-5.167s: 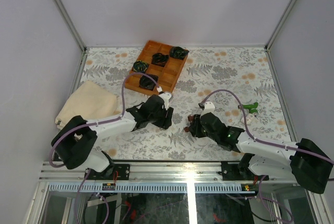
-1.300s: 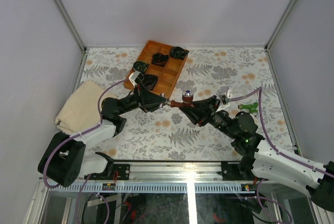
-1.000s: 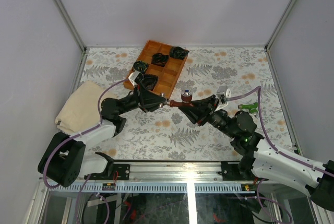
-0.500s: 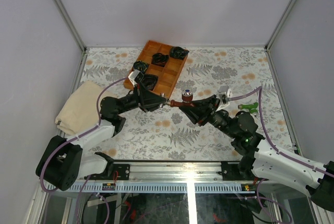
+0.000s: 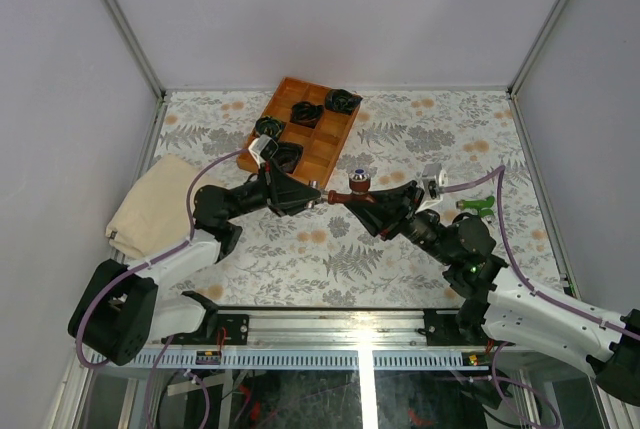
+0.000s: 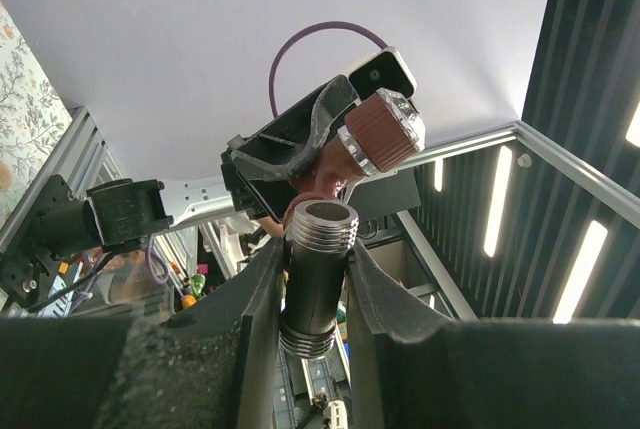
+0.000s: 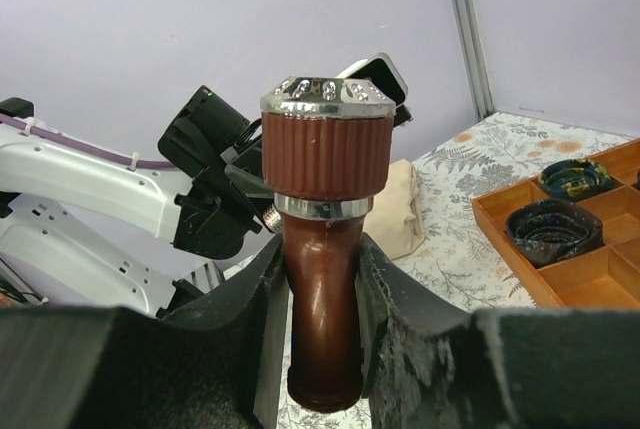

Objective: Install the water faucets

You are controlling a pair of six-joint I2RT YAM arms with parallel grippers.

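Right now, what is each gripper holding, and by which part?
The right gripper clamps the red-brown faucet by its smooth neck, just below the ribbed knob. The left gripper clamps a dark threaded pipe around its middle.

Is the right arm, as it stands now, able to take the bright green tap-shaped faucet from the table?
Probably not yet. The right gripper is shut on the dark red-brown faucet, so its jaws are occupied. The bright green faucet lies uncovered beside that arm.
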